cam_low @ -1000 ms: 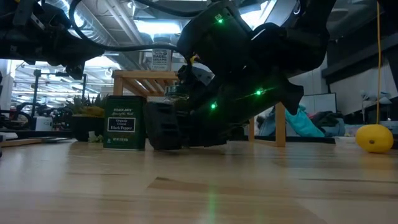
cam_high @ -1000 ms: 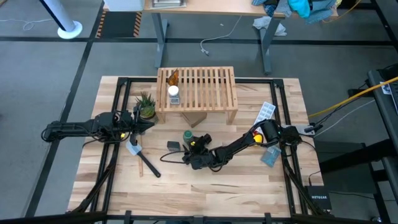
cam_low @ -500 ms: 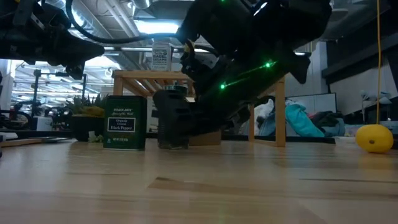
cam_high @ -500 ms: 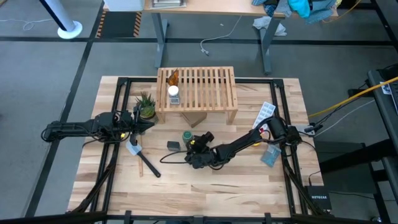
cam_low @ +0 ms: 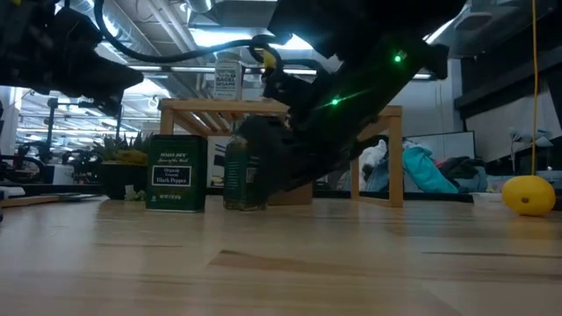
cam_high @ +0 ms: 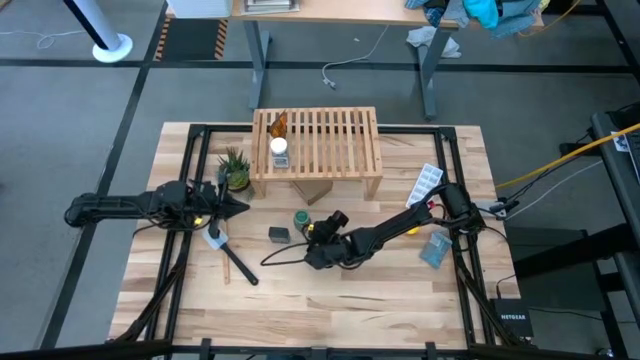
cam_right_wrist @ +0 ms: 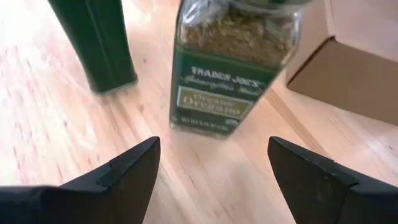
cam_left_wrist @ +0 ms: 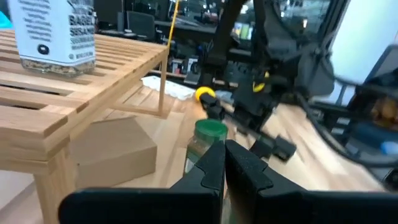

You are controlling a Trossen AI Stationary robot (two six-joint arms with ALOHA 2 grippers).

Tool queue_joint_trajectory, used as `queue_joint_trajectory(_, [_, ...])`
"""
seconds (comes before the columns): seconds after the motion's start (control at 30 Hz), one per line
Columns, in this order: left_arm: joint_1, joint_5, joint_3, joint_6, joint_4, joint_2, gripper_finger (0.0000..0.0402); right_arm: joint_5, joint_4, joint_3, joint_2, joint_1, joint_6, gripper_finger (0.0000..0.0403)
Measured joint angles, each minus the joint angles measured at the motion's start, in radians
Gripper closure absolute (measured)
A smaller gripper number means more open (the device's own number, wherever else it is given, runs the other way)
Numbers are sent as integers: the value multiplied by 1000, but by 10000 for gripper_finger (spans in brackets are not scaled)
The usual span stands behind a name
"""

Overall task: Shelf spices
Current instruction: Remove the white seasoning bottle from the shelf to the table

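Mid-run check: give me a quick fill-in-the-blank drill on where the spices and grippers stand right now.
1. The right gripper faces the green-lidded glass jar with its fingers ____.
2. The white-capped jar stands on the slatted light-wood ____.
3. The dark squarish tin stands on the table beside the green-lidded jar, not yet ____.
4. The left gripper is ____.

Missing words: open; shelf; shelved; shut

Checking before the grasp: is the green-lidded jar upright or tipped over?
Upright. The green-lidded glass jar stands on its base on the wooden tabletop, label level, with the right gripper open before it.

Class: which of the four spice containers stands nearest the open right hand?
The green-lidded oregano jar, directly before the right hand; the others stand farther off.
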Motion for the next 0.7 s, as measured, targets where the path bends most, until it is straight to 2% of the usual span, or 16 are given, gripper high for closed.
queue_joint_trajectory(0.13, [0,0,0,92,0,41,396,-48,-66,0,-23,0,-47,100])
queue_joint_trajectory(0.27, [0,1,0,116,2,70,389,-73,-146,0,-40,0,-48,100])
queue_joint_trajectory(0.43, [0,69,-2,116,65,90,342,-93,-206,0,-56,0,-46,100])
queue_joint_trajectory(0.6, [0,67,-4,52,203,92,306,-112,-214,0,-61,0,-47,100])
queue_joint_trajectory(0.7, [1,67,-4,42,220,92,296,-127,-217,0,-61,0,-48,100])
